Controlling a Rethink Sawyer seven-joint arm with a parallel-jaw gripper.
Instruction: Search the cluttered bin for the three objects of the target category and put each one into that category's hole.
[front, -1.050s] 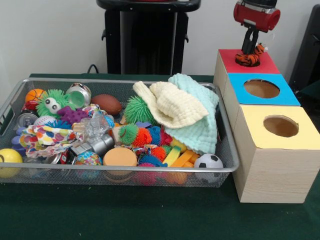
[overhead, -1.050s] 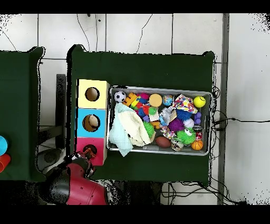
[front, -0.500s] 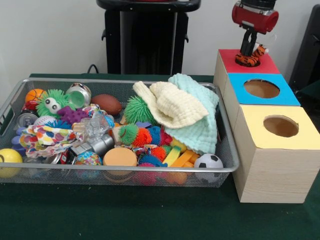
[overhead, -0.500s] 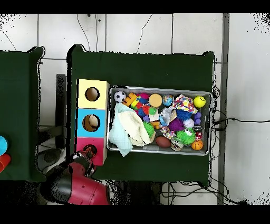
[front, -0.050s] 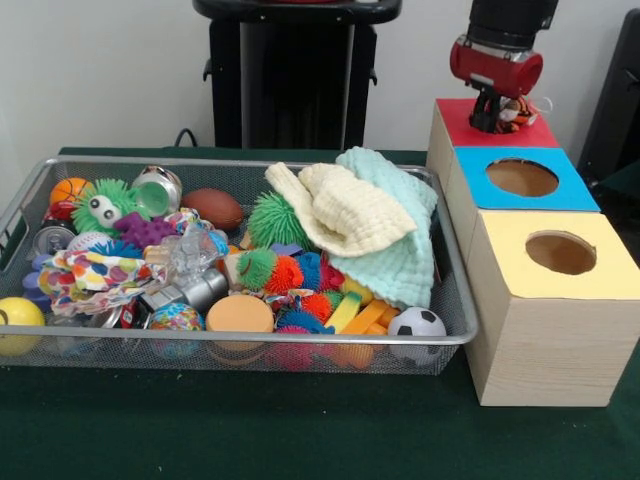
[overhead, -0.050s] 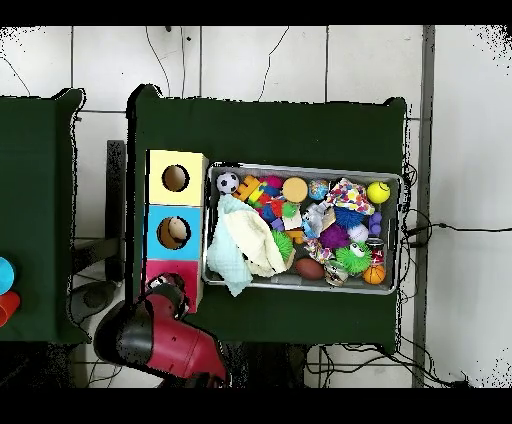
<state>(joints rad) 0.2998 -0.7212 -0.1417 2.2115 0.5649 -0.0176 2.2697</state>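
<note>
Right now gripper (front, -0.050s: 493, 118) is sitting low over the red box (front, -0.050s: 530, 132), pressed down at its hole; its black fingers are pointing down, showing below the red wrist housing. Tiger plush (front, -0.050s: 514, 113) is poking out at the gripper's 3 o'clock, orange and black stripes showing, touching the gripper; whether it is being gripped or just lying there is not readable. In the overhead view the arm is covering most of the red box top.

Blue box (front, -0.050s: 524, 178) is sitting at 6 o'clock from the red one in the front view, touching it. Its hole is showing a pale object (overhead, -0.050s: 176, 233) inside from overhead. Yellow box (front, -0.050s: 561, 252) is next in the row, hole looking dark.

Wire bin (front, -0.050s: 250, 339) is lying at 9 o'clock of the boxes, just beside them, packed full. Yellow cloth (front, -0.050s: 340, 207) is draping over a mint cloth (front, -0.050s: 400, 240) at the bin's box-side end, hiding whatever is under them. Soccer ball (front, -0.050s: 417, 323) is sitting at that end's front corner. Green spiky ball (front, -0.050s: 277, 219) and brown football (front, -0.050s: 213, 207) are lying mid-bin toward the back. Green googly-eyed creature (front, -0.050s: 108, 205), small basketball (front, -0.050s: 69, 189) and yellow ball (front, -0.050s: 17, 322) are crowding the opposite end.
</note>
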